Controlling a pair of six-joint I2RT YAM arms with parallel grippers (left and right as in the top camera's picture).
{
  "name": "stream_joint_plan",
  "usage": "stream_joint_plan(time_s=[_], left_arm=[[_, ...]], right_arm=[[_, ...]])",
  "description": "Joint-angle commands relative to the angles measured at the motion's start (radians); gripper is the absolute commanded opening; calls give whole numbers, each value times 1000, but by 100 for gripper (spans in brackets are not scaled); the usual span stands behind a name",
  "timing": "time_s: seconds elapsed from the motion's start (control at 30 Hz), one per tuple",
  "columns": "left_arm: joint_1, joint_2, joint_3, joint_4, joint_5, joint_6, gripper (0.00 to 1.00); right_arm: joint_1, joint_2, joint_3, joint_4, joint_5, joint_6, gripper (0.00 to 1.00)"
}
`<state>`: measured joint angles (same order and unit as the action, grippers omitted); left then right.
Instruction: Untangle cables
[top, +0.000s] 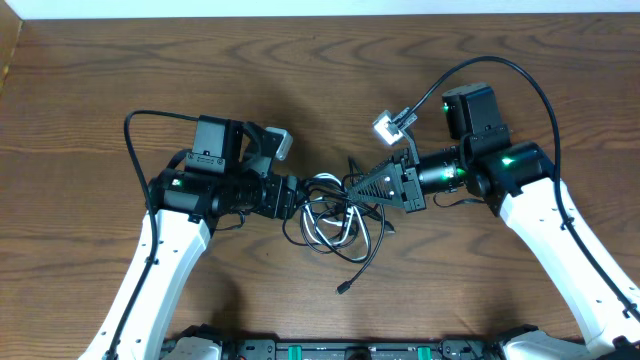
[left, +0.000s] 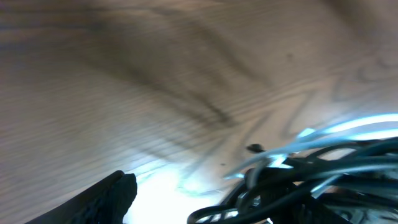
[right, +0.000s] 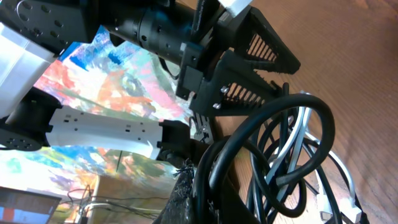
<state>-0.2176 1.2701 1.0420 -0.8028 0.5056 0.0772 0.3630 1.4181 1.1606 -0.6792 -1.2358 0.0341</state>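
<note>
Midway across the desk (top: 300, 70), somewhat nearer the edge where the arm bases stand, the cables (top: 335, 222) lie in one knot of overlapping loops. The knot's long axis runs from the desk's middle toward that base edge. One loose black end (top: 356, 272) trails furthest that way and finishes in a small plug (top: 343, 289) pointing at the same edge. A white cord (top: 318, 234) curls through the black ones on the knot's left side.

The left gripper (top: 298, 198) reaches into the knot from the left and the right gripper (top: 352, 184) from the right, the two facing each other. From the right wrist, the left gripper's (right: 289, 71) meshed fingers lie close together at the rim of a thick black loop (right: 323, 124). I cannot tell whether either gripper pinches a cord. The left wrist view is blurred.

A small label (top: 206, 157) on the left arm's wrist block is too small to read. Thicker black arm leads (top: 132, 140) arch over each arm, clear of the knot.
</note>
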Motion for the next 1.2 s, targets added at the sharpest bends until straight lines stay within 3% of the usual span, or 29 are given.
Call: stream_joint_plan(time_s=[0.0, 0.2, 0.6, 0.63, 0.77, 0.87, 1.0, 1.17], left_arm=[[2, 2, -9, 12, -147, -68, 70], [2, 2, -9, 63, -214, -167, 69], [-95, 4, -9, 111, -201, -169, 65], [-105, 4, -9, 121, -202, -169, 58], [-117, 4, -9, 166, -204, -169, 11], [-113, 4, -9, 188, -205, -169, 8], [-90, -3, -9, 195, -224, -235, 7], [-19, -51, -9, 163, -287, -390, 7]], right_arm=[[-4, -27, 17, 2, -59, 14, 1], [-4, -27, 17, 3, -81, 21, 1], [-4, -27, 17, 4, -145, 21, 1], [-4, -27, 17, 4, -144, 21, 1], [-4, -27, 17, 3, -144, 21, 1], [-4, -27, 17, 3, -134, 21, 1], [0, -27, 17, -14, 113, 35, 1], [13, -27, 17, -95, 707, 161, 4]])
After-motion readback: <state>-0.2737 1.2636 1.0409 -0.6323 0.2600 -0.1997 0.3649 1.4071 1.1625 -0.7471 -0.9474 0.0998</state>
